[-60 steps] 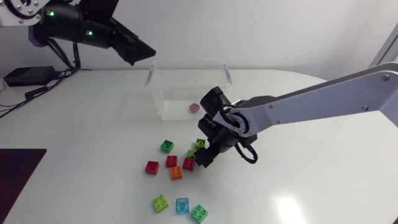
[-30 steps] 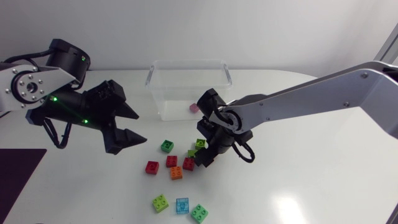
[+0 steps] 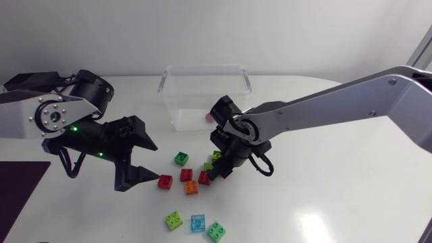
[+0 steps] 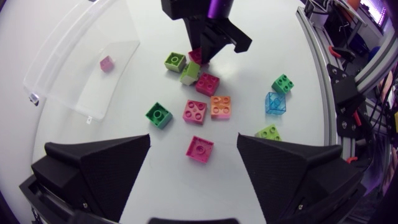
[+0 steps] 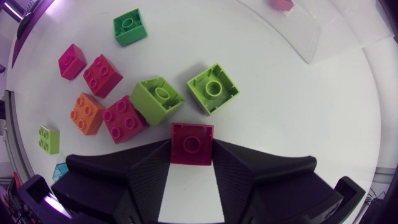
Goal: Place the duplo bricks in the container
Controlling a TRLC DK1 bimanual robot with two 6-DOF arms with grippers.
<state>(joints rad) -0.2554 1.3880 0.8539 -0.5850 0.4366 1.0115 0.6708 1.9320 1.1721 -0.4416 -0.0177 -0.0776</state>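
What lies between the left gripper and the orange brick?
One red brick, hollow side up, sits just ahead of the open left gripper, short of the orange brick. The left wrist view shows it best.

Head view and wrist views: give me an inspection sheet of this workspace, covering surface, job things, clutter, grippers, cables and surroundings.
Surface: white table, bare parts look clean.
Job's things: clear container holds one pink brick; the other bricks lie loose on the table in front of it, among them an orange brick.
Clutter: black box at the back left of the table; dark mat at the left edge.
Grippers: left gripper open, facing a red brick; right gripper shut on a dark red brick.
Cables: black cable loop at the right wrist; black cable hanging under the left arm.
Surroundings: nothing seen reaching over the table.
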